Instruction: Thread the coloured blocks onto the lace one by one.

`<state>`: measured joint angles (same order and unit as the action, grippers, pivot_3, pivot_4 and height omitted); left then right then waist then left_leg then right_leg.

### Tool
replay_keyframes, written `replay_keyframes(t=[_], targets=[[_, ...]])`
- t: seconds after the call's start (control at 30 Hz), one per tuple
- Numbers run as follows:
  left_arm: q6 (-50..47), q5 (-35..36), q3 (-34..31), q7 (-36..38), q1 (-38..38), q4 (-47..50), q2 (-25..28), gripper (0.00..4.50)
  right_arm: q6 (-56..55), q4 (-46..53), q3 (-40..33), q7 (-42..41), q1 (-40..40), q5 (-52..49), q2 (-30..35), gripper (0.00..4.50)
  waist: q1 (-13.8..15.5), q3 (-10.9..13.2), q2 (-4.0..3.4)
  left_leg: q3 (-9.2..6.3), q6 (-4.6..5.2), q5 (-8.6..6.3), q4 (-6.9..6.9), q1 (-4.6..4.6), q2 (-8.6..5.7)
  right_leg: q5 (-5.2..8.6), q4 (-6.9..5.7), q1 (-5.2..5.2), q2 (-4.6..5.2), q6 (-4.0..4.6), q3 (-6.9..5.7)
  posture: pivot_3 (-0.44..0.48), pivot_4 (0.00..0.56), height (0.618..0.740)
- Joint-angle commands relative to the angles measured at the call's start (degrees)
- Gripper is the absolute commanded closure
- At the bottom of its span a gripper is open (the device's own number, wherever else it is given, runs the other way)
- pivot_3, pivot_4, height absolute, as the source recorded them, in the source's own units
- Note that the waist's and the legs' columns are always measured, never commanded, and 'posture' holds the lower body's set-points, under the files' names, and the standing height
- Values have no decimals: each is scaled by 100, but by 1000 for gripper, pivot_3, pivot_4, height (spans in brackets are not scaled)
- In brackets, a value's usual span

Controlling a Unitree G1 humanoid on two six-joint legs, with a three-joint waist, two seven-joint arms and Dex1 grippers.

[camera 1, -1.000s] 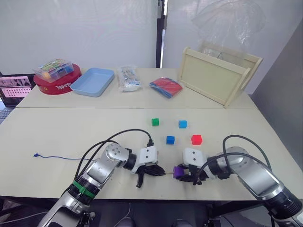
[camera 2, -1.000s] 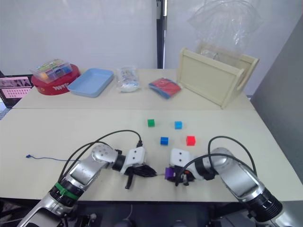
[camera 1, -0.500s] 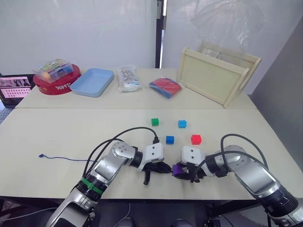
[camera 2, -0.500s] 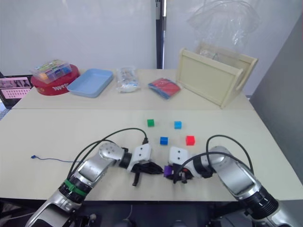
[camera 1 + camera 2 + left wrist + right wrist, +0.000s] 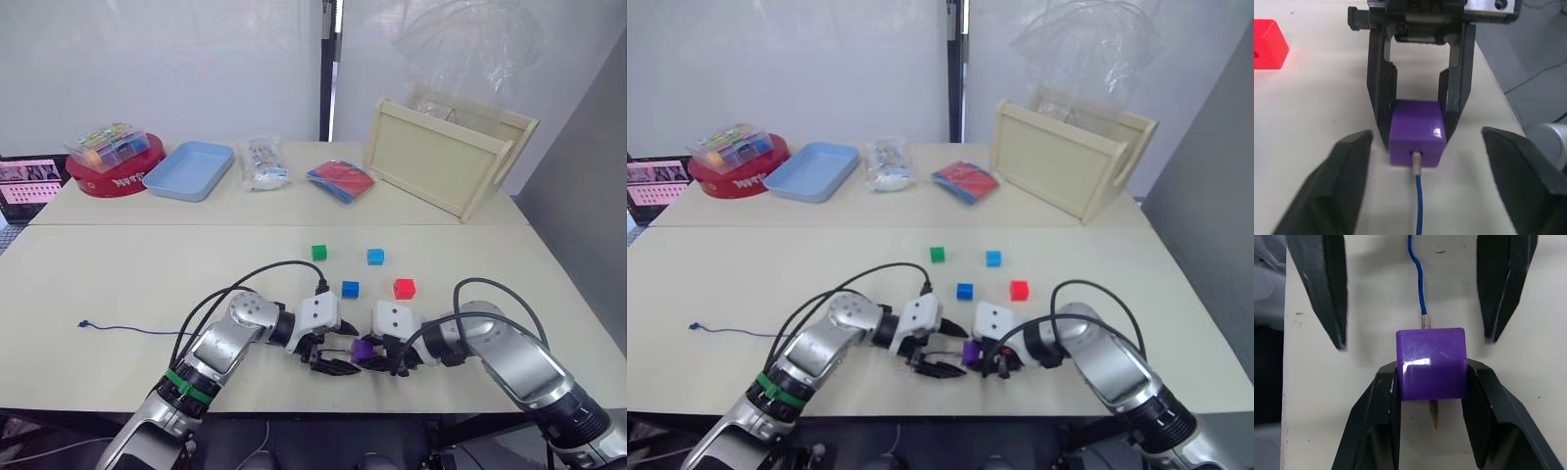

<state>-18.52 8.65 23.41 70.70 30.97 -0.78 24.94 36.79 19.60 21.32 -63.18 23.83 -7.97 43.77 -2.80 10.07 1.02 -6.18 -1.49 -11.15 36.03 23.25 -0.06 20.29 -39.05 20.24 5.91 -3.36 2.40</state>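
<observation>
Purple block point(image 5: 1431, 364): clamped in right end effector point(image 5: 1431, 396), low on worktop point(image 5: 118, 284).
Lace point(image 5: 1418, 208): tip now through block, protruding on far side.
Left end effector point(image 5: 1420, 171): since half a second ago, spread wide, lace released, flanking block.
Implication: first threading likely achieved.
Remaining blocks: green point(image 5: 319, 253), light blue point(image 5: 376, 257), darker blue point(image 5: 351, 290), red point(image 5: 405, 288), beyond purple block.
Obscured: lace run beneath left arm.

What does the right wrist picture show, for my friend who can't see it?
The right gripper squeezes a purple block on a pale table. The blue lace runs into the block, its stiff tip poking out the near side. The left gripper sits open opposite.
</observation>
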Motion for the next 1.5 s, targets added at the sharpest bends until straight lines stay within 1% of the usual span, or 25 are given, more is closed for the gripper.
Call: replay_keyframes(t=[0.03,0.17,0.3,0.43,0.7,0.73,0.97,1.03,1.17,1.27,1.37,1.4,1.5], targets=[[250,75,-189,15,-10,75,108,554,-106,55,-25,14,6,-15,-5,3328,14,0,0,0,0,0,1,1,0,0,1,0,0,0,0,0,150,740],[361,50,-206,191,-11,50,396,554,-98,71,-28,39,-21,-14,-5,3328,21,0,0,0,0,0,0,2,-1,0,1,0,1,0,-1,0,150,740],[515,10,-156,275,-45,-13,537,554,-100,72,-36,48,-22,-21,-6,3328,25,0,0,0,0,0,0,3,-1,0,2,0,1,0,-1,0,150,740],[739,-105,-55,349,-3,-163,558,1712,-109,57,-42,53,-11,-19,-8,3327,24,0,0,0,0,0,0,2,-1,0,2,1,1,0,-1,0,150,740],[746,-61,-7,370,87,-259,259,4355,-88,97,-57,92,-33,-20,-13,3327,24,0,0,0,0,0,0,4,-1,0,2,1,1,0,-1,0,150,740],[758,-87,15,361,97,-271,211,4497,-78,107,-54,102,-33,-21,-20,3328,24,0,0,0,0,0,0,3,-1,0,2,1,1,0,-1,0,150,740],[739,-243,128,61,201,-401,-286,4500,-31,178,-67,145,-78,-56,-14,3328,22,0,0,0,0,0,1,3,-1,0,1,0,1,0,-1,0,150,740],[727,-316,132,-23,215,-422,-345,4500,-19,187,-66,146,-79,-64,-13,3328,27,0,1,0,0,0,1,3,-1,0,2,0,1,0,-1,0,150,740],[633,-374,96,-66,209,-392,-301,4500,-22,188,-59,148,-78,-60,-14,3328,30,0,1,0,0,0,2,3,-2,0,2,0,1,0,-1,0,150,740],[443,-224,-6,9,151,-227,-241,3632,-30,179,-48,153,-71,-53,-19,3328,28,0,1,0,0,0,2,3,-2,0,2,0,1,0,-1,0,150,740],[418,-189,-58,28,115,-114,-166,2671,-33,184,-47,158,-73,-50,-19,3328,26,0,1,0,0,0,1,3,-1,0,2,0,1,0,-1,0,150,740],[354,-45,-153,113,81,-58,-116,2314,-34,189,-49,156,-78,-51,-12,3328,25,0,1,0,0,0,1,3,-1,0,2,0,1,0,-1,0,150,740],[536,177,-375,261,59,-171,27,1343,-35,184,-90,263,-99,11,-3,3328,18,0,1,0,0,0,1,3,-1,0,2,0,1,0,-1,0,150,740]])
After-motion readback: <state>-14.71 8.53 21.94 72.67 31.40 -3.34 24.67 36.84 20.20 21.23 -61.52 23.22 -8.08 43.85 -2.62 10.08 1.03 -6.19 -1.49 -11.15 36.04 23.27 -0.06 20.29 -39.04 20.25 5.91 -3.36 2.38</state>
